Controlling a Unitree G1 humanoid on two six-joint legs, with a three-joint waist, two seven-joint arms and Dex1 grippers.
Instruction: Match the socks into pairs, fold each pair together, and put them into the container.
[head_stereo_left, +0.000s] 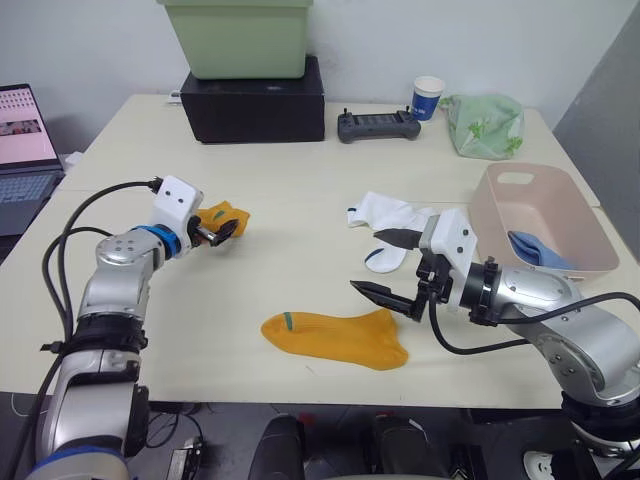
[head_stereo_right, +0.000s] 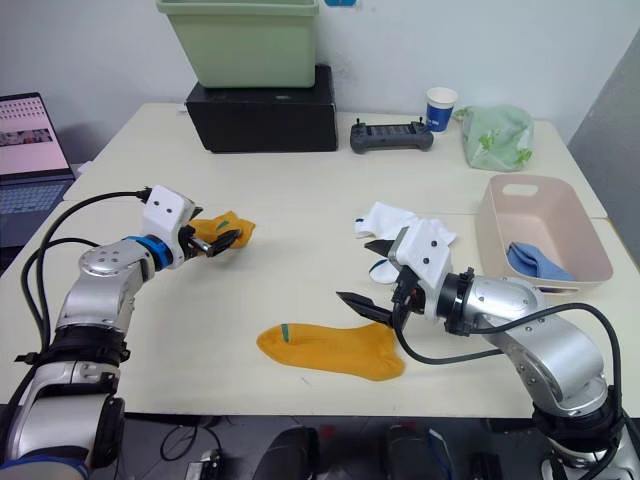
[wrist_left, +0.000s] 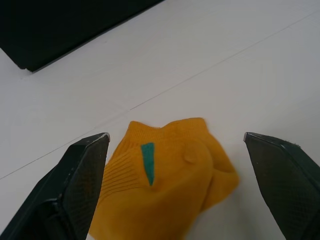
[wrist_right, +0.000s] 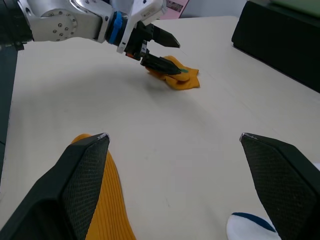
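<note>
Bare table (head_stereo_left: 300, 260) between the two orange socks (head_stereo_left: 335, 338).

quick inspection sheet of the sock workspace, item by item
surface: pale table, mostly bare in the middle
job's things: one orange sock flat near the front edge; second orange sock crumpled at the left gripper; white socks in a loose heap beside the pink basket; blue socks inside it
clutter: black box with green bin on top, black controller, paper cup, green cloth bag
grippers: left gripper open around the crumpled sock; right gripper open, above the table, holding nothing
cables: black cables along both arms
surroundings: laptop to the left
</note>
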